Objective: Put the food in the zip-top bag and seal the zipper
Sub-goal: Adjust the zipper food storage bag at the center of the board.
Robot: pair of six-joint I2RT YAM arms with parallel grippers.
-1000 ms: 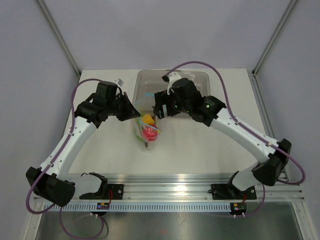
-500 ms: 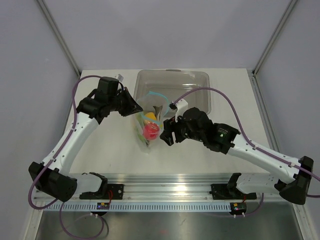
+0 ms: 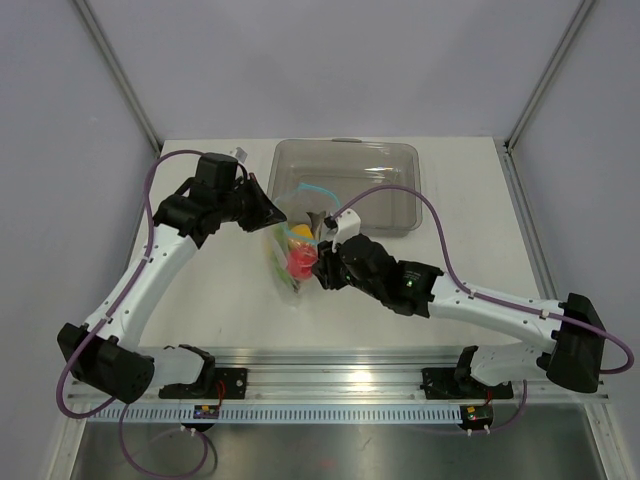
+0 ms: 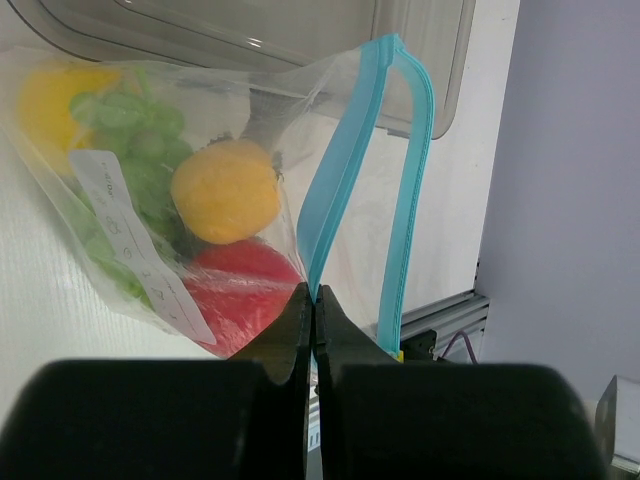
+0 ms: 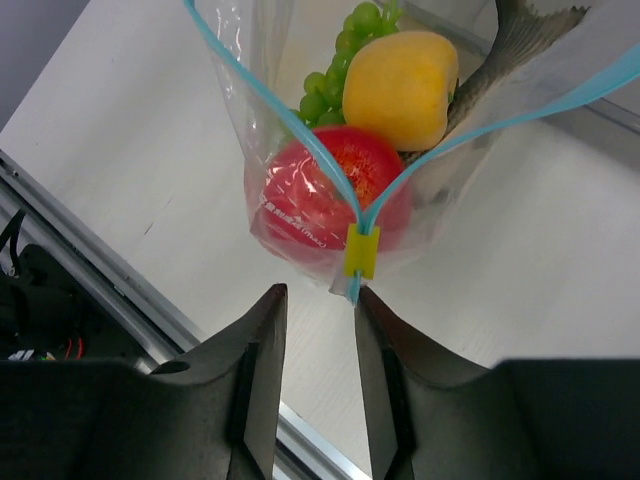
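Note:
The clear zip-top bag (image 3: 293,262) is held up above the table by my left gripper, in front of the tray, its mouth open. Inside show a red fruit (image 5: 330,190), a yellow-orange fruit (image 5: 400,88), green grapes (image 5: 345,60) and a grey fish tail (image 5: 520,45). My left gripper (image 3: 272,215) is shut on the teal zipper strip (image 4: 340,180) at the bag's upper corner. My right gripper (image 5: 315,298) is open just below the bag's lower corner, its right fingertip beside the yellow slider (image 5: 362,250) on the zipper. In the left wrist view the same fruits (image 4: 225,190) show through the plastic.
A rigid grey-clear tray (image 3: 400,160) stands at the back of the table behind the bag. An aluminium rail (image 3: 340,385) runs along the near edge. Frame posts rise at the back corners.
My right arm has swung from over the tray down to the bag's near corner and closed in on the slider. The left gripper keeps its hold with little motion.

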